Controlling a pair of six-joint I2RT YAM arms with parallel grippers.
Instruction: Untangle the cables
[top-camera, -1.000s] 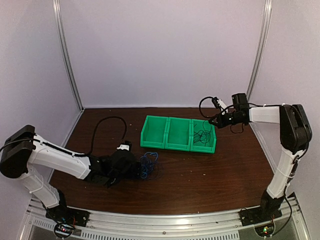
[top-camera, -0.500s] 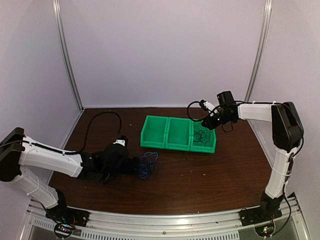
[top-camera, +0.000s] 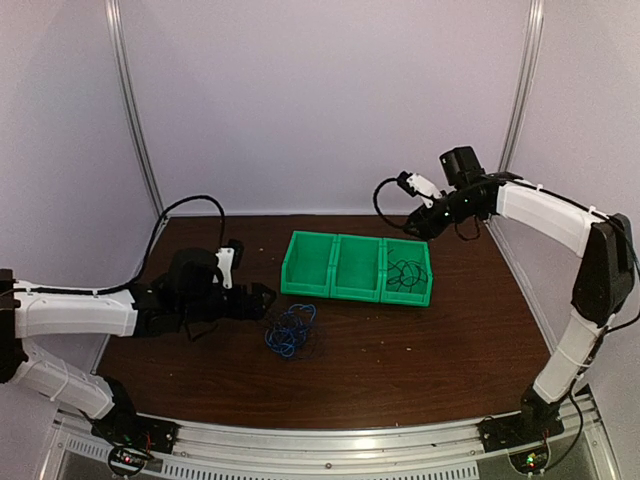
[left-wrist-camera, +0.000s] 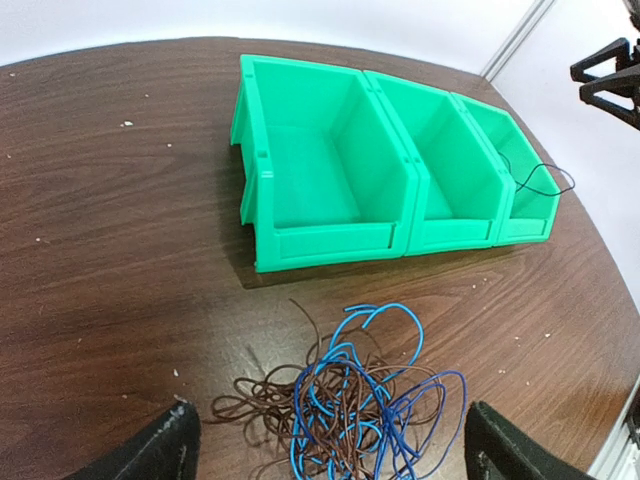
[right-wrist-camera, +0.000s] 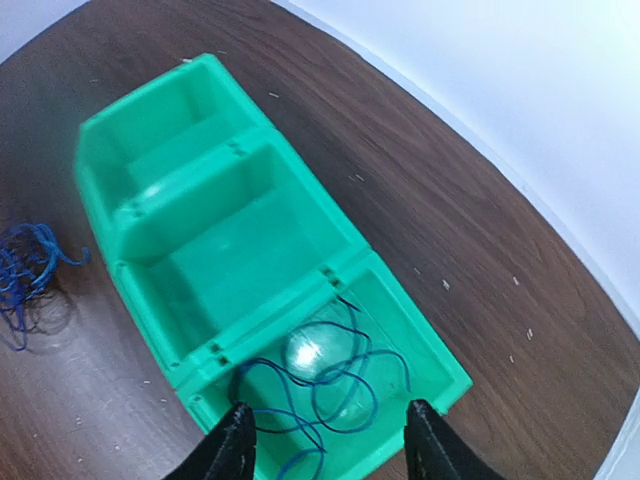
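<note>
Both grippers spread, empty.
The left gripper hovers just left of the tangled cables on the table — the right gripper hangs above a dark cable in the end compartment of the green bin.

Left arm: is lying low, reaching forward and inward.
Left gripper: is pointing ahead, jaws standing wide apart, holding nothing.
Right arm: is rising tall, forearm arching inward.
Right gripper: is tilting downward, jaws parted, seemingly holding nothing.
</note>
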